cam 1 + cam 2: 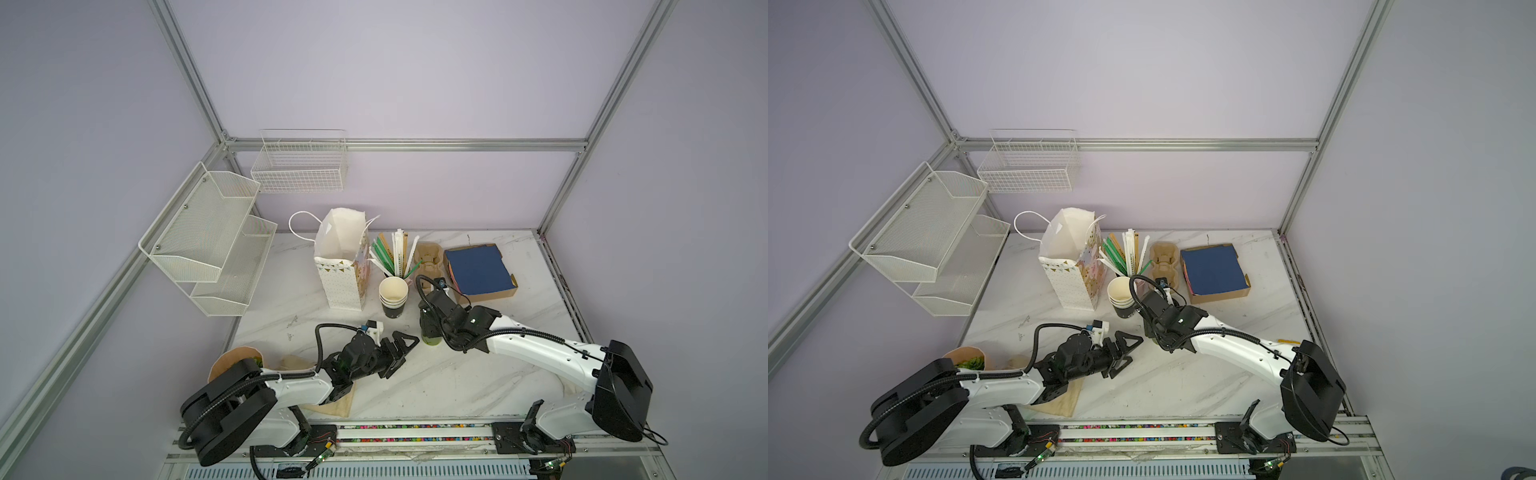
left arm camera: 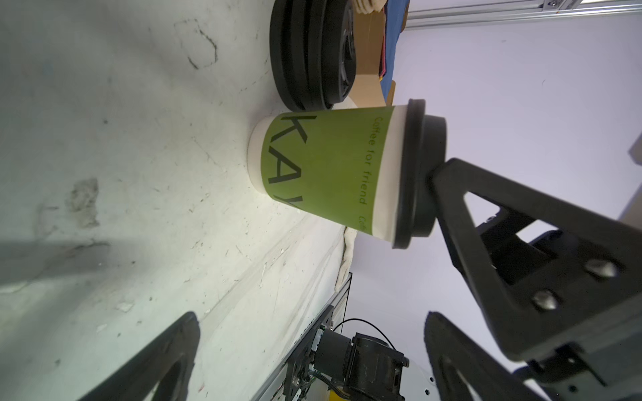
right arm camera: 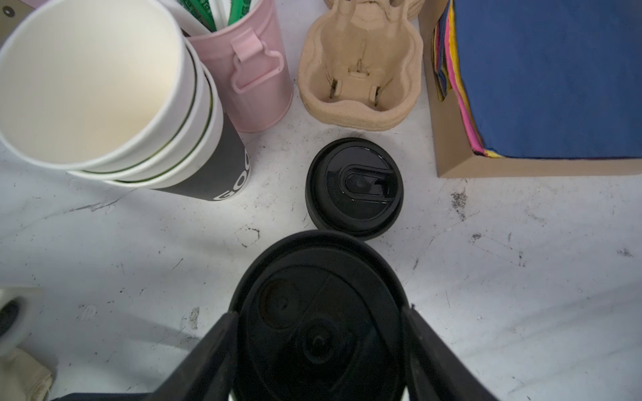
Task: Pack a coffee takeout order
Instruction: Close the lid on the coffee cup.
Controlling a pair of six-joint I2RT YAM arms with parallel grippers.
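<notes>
Right gripper (image 3: 318, 323), lower centre of its wrist view, clamps the black lid (image 2: 420, 156) of the green paper cup (image 2: 323, 170); lifting may pop it off. Left gripper (image 1: 409, 352) fingers stand apart, empty.

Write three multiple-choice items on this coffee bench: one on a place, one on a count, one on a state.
1. Where do the navy napkins lie?
A) in the cardboard box
B) hanging on the wall
C) on the floor

2. How many empty cups are in the nested stack?
A) one
B) three
C) six

3. How does the left gripper stand?
A) shut tight
B) closed on something
C) open, empty

Answers:
1 A, the blue sheet tops the pile inside the box.
2 B, three rims show in the right wrist view.
3 C, its jaws are spread with nothing between them.
</notes>
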